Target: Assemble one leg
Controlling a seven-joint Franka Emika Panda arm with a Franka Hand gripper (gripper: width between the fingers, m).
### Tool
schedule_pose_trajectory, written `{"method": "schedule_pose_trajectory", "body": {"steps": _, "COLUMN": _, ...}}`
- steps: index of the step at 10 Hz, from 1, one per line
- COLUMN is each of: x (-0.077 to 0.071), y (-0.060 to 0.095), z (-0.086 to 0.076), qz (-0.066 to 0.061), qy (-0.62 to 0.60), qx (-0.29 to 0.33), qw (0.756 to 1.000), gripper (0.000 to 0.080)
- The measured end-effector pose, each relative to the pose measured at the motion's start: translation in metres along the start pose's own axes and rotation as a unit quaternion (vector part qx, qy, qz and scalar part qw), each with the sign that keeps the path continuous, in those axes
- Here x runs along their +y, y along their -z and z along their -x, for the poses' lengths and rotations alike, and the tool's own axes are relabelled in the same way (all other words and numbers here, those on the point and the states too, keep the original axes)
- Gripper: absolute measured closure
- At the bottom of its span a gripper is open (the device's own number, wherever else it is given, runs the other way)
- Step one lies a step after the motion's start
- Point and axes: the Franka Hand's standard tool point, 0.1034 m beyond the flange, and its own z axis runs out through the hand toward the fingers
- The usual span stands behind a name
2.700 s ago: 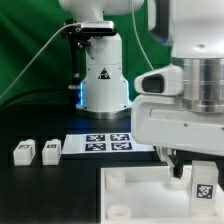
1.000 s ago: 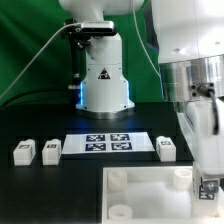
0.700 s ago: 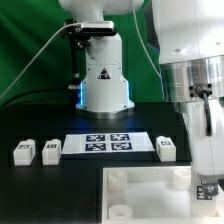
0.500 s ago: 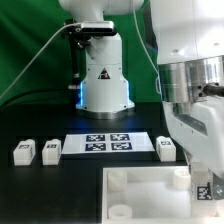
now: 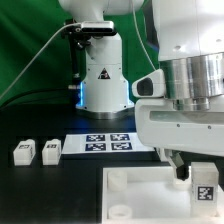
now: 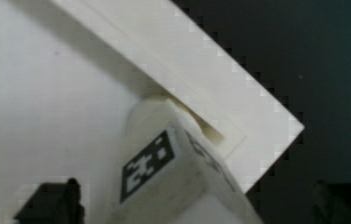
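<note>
The exterior view shows the black worktop (image 5: 60, 185) with the large white tray (image 5: 150, 195) at its near edge. The arm's bulky white wrist fills the exterior view's right and hangs above the tray's far corner. Below it, one leg (image 5: 205, 187) stands upright at the tray's corner on the exterior view's right, its black-and-white marker facing the camera. A dark fingertip (image 5: 183, 173) shows just beside the leg; the other finger is hidden in this view, so the grip cannot be judged from here.

The wrist view settles it. The hand (image 6: 198, 203) is released: its two dark fingertips (image 6: 49, 203) stand wide apart on either side of the leg (image 6: 163, 165), neither pressing on it. This view also shows the leg set into the tray's corner (image 6: 261, 110), close against the raised rim, with the dark worktop beyond the rim. It shows nothing of the other parts.

Only the exterior view gives those. Two more legs (image 5: 24, 152) (image 5: 51, 149) lie side by side near the worktop's edge on the exterior view's left, well apart from the tray. The marker board (image 5: 105, 144) lies flat between them and the arm's white base (image 5: 103, 75). A round socket (image 5: 117, 179) rises at the tray's far corner on the exterior view's left.
</note>
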Motion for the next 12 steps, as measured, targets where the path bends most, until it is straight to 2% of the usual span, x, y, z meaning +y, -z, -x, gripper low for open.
{"method": "schedule_pose_trajectory", "body": {"steps": 1, "x": 0.001, "y": 0.001, "z": 0.005, "qz": 0.026, "qy": 0.114, "qx": -0.012, "qw": 0.993, "gripper": 0.015}}
{"method": "schedule_pose_trajectory", "body": {"steps": 2, "x": -0.001, "y": 0.004, "z": 0.003, "qz": 0.037, "qy": 0.219, "qx": -0.019, "qw": 0.975, "gripper": 0.015}}
{"method": "schedule_pose_trajectory", "body": {"steps": 4, "x": 0.005, "y": 0.006, "z": -0.007, "qz": 0.036, "qy": 0.319, "qx": -0.024, "qw": 0.947, "gripper": 0.015}}
{"method": "schedule_pose_trajectory", "body": {"steps": 5, "x": 0.005, "y": 0.006, "z": -0.007, "qz": 0.037, "qy": 0.294, "qx": -0.023, "qw": 0.955, "gripper": 0.015}}
{"method": "schedule_pose_trajectory", "body": {"steps": 7, "x": 0.005, "y": 0.006, "z": -0.007, "qz": 0.037, "qy": 0.282, "qx": -0.022, "qw": 0.959, "gripper": 0.0402}}
{"method": "schedule_pose_trajectory", "body": {"steps": 8, "x": 0.005, "y": 0.006, "z": -0.007, "qz": 0.037, "qy": 0.233, "qx": -0.021, "qw": 0.971, "gripper": 0.0509}}
{"method": "schedule_pose_trajectory", "body": {"steps": 11, "x": 0.003, "y": 0.005, "z": -0.008, "qz": 0.039, "qy": 0.069, "qx": -0.016, "qw": 0.997, "gripper": 0.0509}}
{"method": "schedule_pose_trajectory", "body": {"steps": 12, "x": 0.002, "y": 0.005, "z": -0.009, "qz": 0.048, "qy": -0.036, "qx": -0.021, "qw": 0.998, "gripper": 0.0509}}
